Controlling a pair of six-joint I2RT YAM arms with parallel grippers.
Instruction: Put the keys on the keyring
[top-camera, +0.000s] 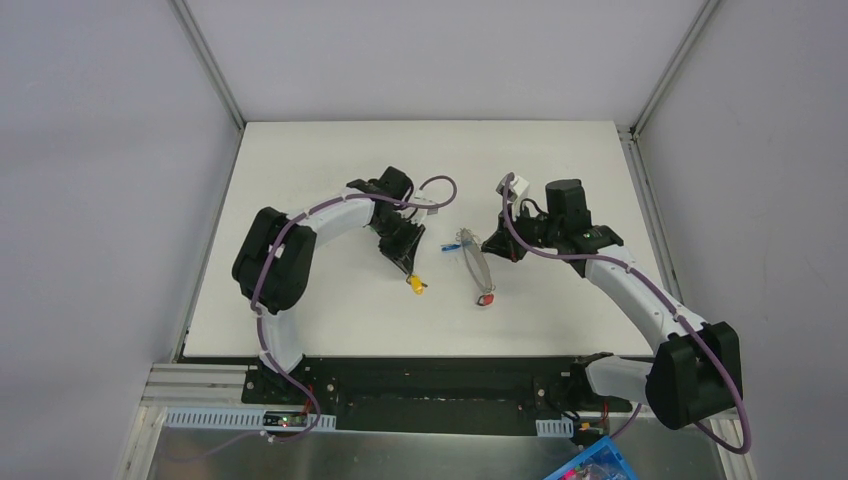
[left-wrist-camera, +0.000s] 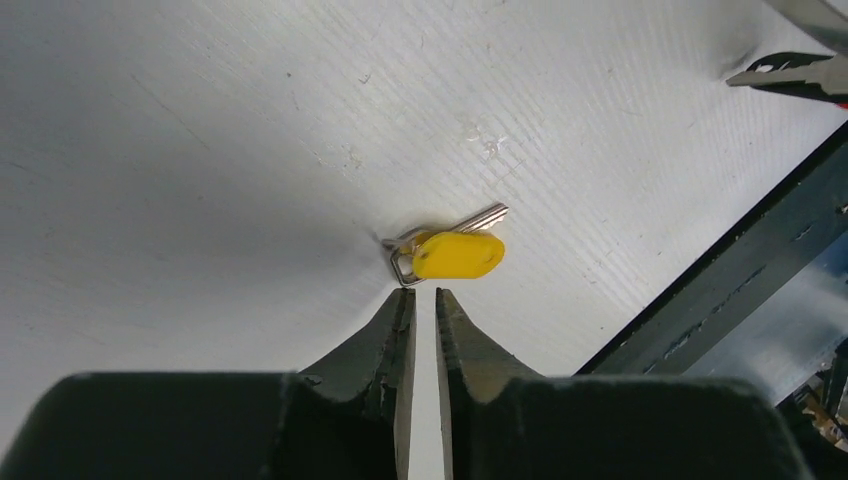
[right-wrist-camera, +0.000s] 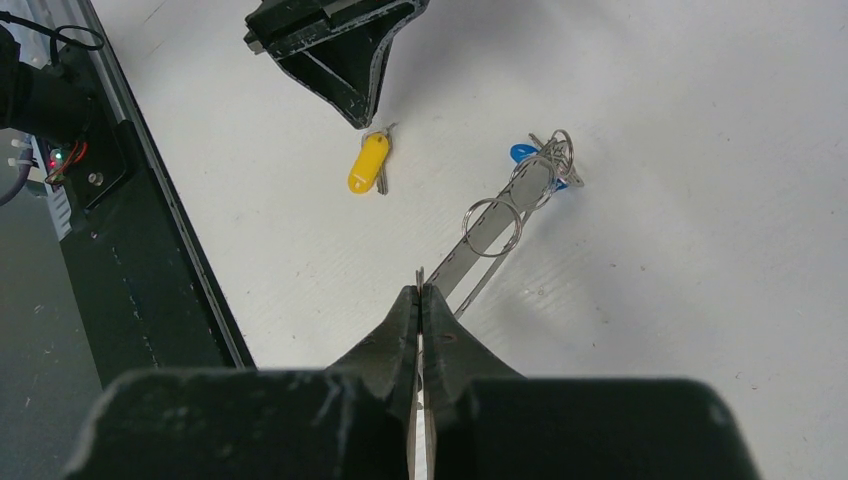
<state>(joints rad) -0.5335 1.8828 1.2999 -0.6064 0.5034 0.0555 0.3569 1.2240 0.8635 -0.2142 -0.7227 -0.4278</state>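
The yellow key (left-wrist-camera: 458, 255) lies flat on the white table with its small ring just ahead of my left gripper (left-wrist-camera: 422, 292), whose jaws stand a narrow slit apart with nothing between them. It also shows in the top view (top-camera: 414, 285) and the right wrist view (right-wrist-camera: 368, 163). My right gripper (right-wrist-camera: 421, 288) is shut on one end of the keyring (right-wrist-camera: 490, 225), a long thin metal loop carrying small split rings. The blue key (right-wrist-camera: 520, 152) hangs at its far end. In the top view the red key (top-camera: 486, 299) sits at the keyring's (top-camera: 476, 268) near end. No green key shows.
A black rail (top-camera: 430, 375) runs along the table's near edge, close to the yellow key in the left wrist view (left-wrist-camera: 740, 270). Grey walls enclose the table on three sides. A blue bin (top-camera: 590, 468) sits below the rail at the right.
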